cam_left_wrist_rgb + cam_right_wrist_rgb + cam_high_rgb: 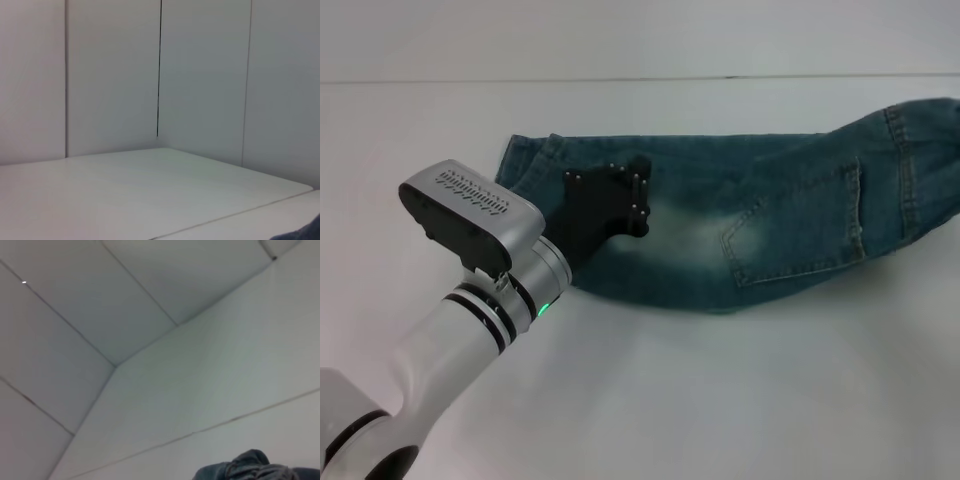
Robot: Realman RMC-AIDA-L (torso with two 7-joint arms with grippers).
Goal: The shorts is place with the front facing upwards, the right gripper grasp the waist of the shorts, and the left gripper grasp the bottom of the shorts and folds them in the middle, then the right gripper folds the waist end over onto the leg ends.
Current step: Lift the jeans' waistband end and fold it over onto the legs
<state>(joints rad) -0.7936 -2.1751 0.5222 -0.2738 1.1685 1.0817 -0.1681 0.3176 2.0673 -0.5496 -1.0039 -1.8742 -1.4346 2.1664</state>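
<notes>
Jaws of left gripper (638, 195) above the shorts (750, 225), near the leg ends (525, 165); spread or pinching cloth — cannot tell from head view. Right gripper out of head view, jaws unseen in any view.

Largest first: white tabletop (720, 400) across whole head view, white wall panels (200, 75) behind. Shorts folded lengthwise into a long band, lying across far half of tabletop, leg ends at robot's left, waist (930, 165) at far right edge. Patch pocket (800, 225) facing up, pale faded patch beside it. Left arm (450, 330) reaching in from near left corner, silver wrist (535, 285) with green light on. Scrap of denim at edge of each wrist view (250, 467).
</notes>
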